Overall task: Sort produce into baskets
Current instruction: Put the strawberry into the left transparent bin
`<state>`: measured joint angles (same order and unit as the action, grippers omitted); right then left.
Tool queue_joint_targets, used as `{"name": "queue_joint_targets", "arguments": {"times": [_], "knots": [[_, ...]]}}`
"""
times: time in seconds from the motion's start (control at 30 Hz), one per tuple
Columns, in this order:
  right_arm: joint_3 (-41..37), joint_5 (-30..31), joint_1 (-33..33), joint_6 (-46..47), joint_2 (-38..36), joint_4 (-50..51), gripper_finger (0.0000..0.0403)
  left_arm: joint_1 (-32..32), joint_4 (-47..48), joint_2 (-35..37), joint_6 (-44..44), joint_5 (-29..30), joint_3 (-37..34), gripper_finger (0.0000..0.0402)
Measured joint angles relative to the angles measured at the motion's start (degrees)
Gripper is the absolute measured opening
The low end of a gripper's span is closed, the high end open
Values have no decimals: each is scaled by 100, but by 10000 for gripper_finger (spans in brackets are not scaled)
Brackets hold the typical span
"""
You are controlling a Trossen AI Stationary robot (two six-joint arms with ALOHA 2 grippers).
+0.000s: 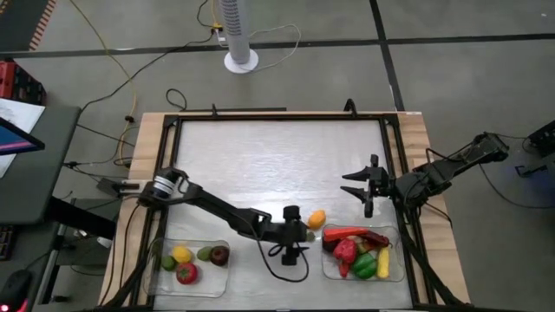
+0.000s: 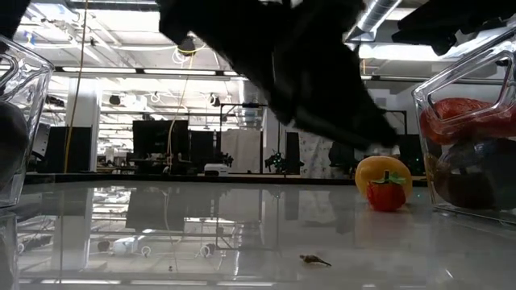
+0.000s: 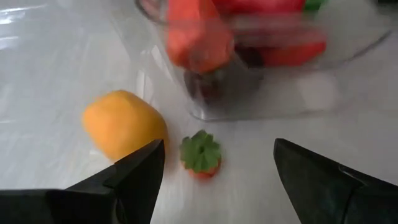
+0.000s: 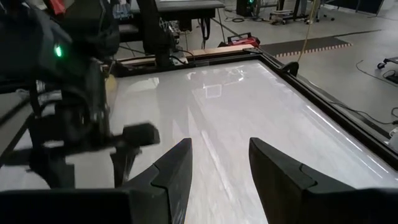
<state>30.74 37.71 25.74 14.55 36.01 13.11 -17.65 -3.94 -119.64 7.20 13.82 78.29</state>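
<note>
My left gripper (image 1: pixel 305 234) (image 3: pixel 214 180) is open and low over the table, just left of the right basket (image 1: pixel 395 273). Its fingers stand on either side of a small red piece with a green leafy top (image 3: pixel 201 155) (image 2: pixel 387 194), which rests on the table, and do not touch it. An orange-yellow piece (image 3: pixel 123 124) (image 1: pixel 317 218) (image 2: pixel 384 171) lies on the table close beside one finger. The right basket (image 3: pixel 348 81) holds red, green and yellow produce (image 1: pixel 357 251). The left basket (image 1: pixel 160 286) holds yellow, green, dark and red pieces. My right gripper (image 1: pixel 364 186) (image 4: pixel 219 168) is open and empty at the table's right side.
A black frame (image 1: pixel 277 115) borders the table. The table's middle and far part (image 1: pixel 277 165) is bare white surface. A small bit of debris (image 2: pixel 314 259) lies on the table near the low camera. A fan base (image 1: pixel 241 61) stands on the floor beyond the table.
</note>
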Motion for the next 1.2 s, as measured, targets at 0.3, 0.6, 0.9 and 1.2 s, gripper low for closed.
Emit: {"name": "queue_joint_targets", "arguments": {"times": [0.3,0.6,0.9,1.2], "knots": [[0,-2,2,0,-4,12,185,18,93,-639,-28,102,322,288],[0,-4,0,2,-2,12,185,73,-51,-712,259,265,326,288],[0,-9,0,4,-2,10,185,125,-74,-710,378,249,325,238],[0,-14,0,4,-4,10,185,127,-74,-710,160,-4,325,143]]}}
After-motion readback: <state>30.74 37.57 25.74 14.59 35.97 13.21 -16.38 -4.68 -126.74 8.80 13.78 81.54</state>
